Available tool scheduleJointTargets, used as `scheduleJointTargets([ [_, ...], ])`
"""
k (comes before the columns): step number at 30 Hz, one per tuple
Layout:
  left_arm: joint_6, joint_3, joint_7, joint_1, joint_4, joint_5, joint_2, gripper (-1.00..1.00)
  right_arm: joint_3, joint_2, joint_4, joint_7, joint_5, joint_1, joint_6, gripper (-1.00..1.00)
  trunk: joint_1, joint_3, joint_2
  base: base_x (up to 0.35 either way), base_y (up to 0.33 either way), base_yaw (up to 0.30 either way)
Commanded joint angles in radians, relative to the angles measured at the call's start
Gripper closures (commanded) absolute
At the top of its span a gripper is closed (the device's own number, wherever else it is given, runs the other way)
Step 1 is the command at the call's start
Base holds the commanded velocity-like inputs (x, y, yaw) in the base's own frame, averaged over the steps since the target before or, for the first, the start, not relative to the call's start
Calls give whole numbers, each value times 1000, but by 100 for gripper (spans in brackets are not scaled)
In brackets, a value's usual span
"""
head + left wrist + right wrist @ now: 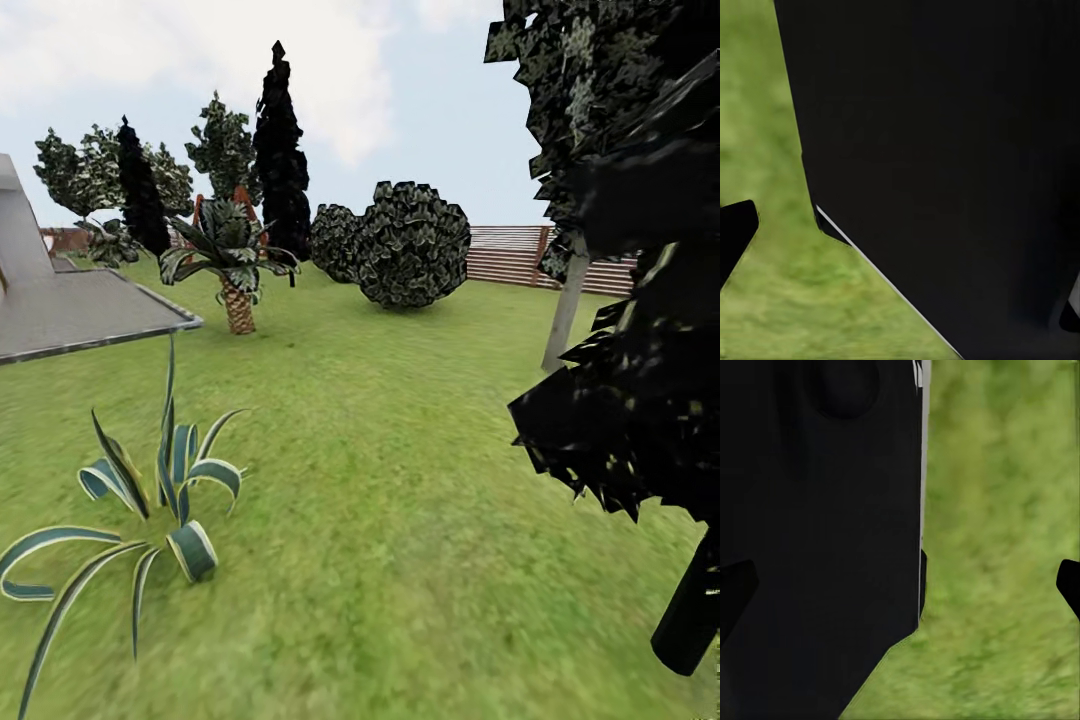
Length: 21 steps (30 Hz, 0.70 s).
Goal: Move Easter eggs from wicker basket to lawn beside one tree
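The three Easter eggs and the wicker basket are out of view. The lawn (400, 480) spreads wide and green ahead of me in the head view. A tree with a thin pale trunk (565, 310) stands on it at the right, its leafy crown above. In the left wrist view my left gripper (900, 274) is open over grass, its fingertips (735, 232) far apart with nothing between them. My right gripper (902, 585) is open too, over grass beside my black body (817, 540).
A striped agave (150, 500) grows near left. A near-black tree (640, 420) with a dark trunk crowds the right edge. Farther off are a short palm (235, 270), round bushes (410, 245), a black cypress (280, 150), a slat fence (510, 255) and a grey slab (80, 310).
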Motion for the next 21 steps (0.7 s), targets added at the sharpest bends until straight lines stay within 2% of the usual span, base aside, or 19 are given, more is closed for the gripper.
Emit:
scheduleJointTargets([
  [1,1,1,-3,1,-3,-5,0,-100,0,0,0,-1,0,0,0,-100,1,-1,0,333,0,-273],
  [12,1,1,-2,1,-3,-5,0,-100,-1,0,0,-2,-1,0,0,-100,1,-1,0,333,0,-286],
  [21,1,1,-4,1,-3,-5,0,-100,-2,0,0,-2,-1,0,0,-100,1,-1,0,335,0,-50],
])
